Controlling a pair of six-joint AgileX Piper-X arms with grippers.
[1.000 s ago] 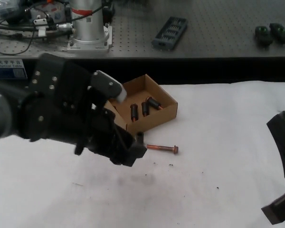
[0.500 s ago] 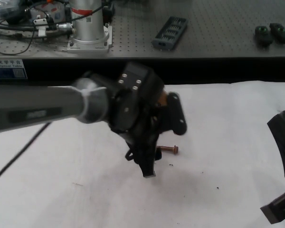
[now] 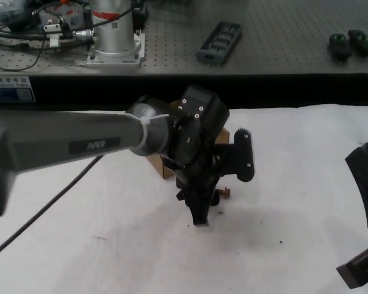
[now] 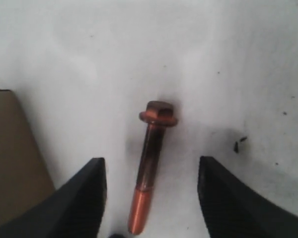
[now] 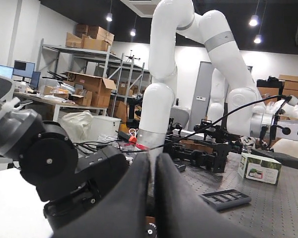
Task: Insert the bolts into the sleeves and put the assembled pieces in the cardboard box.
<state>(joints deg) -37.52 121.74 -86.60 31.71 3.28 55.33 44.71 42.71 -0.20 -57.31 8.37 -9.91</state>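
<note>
The cardboard box stands near the middle of the white tabletop, largely hidden behind the left arm; just beside it the left claw hangs low with its fingers apart. The copper bolt lies flat between them, touching neither. Far to the right, the right claw has its fingers pressed together.

Getting bright, even overhead light on the white surface, slightly washing out. Seeing a soft, diffuse shadow under the left arm, close to the bolt. Showing a faint grey halo beside the bolt head in the left wrist view, left pincer fingers rendering near-black. Catching small bright points from ceiling spotlights in the right wrist view, well-lit room behind, right pincer reading as a silhouette.
</note>
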